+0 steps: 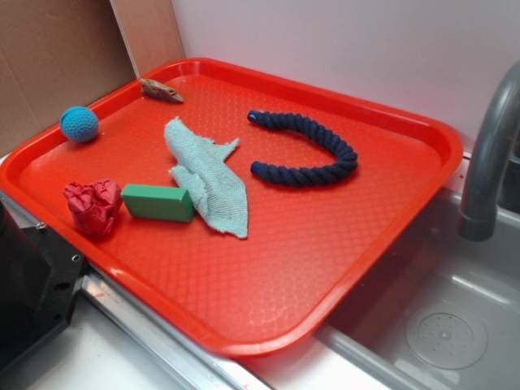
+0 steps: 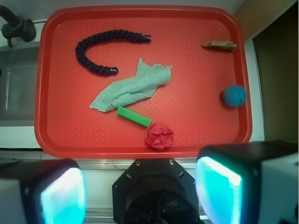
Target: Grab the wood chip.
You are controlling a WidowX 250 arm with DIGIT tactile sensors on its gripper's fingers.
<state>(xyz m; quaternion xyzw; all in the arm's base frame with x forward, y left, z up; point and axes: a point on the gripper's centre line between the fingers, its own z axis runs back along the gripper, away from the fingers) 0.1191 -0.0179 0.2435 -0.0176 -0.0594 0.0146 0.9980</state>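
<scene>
Six loose items, one of each, lie on a red plastic tray with a textured floor and raised rim (image 1: 422, 130): a small flat brown wood chip with pointed ends (image 1: 160, 90), a blue crocheted ball (image 1: 79, 124), a crumpled red paper ball (image 1: 93, 207), a green rectangular block (image 1: 158, 202), a pale teal scrap of woven cloth (image 1: 207, 175) and a dark navy braided rope bent into a horseshoe (image 1: 313, 150).

The wood chip rests alone by the tray's far corner in the exterior view, near the rim and well apart from the rest; the wrist view places it at upper right. The blue ball sits near the adjoining rim. The green block lies between the red paper ball and the cloth, one end just beside or touching the cloth's edge. The rope curves beyond the cloth, apart from it.

In the wrist view the robot's gripper (image 2: 140, 196) hangs above the near side of the tray, its two pale, teal-glowing fingers (image 2: 219, 189) spread wide, nothing between them, touching nothing.

A grey metal faucet (image 1: 491, 154) stands over a steel sink (image 1: 447, 325) beside the tray.
</scene>
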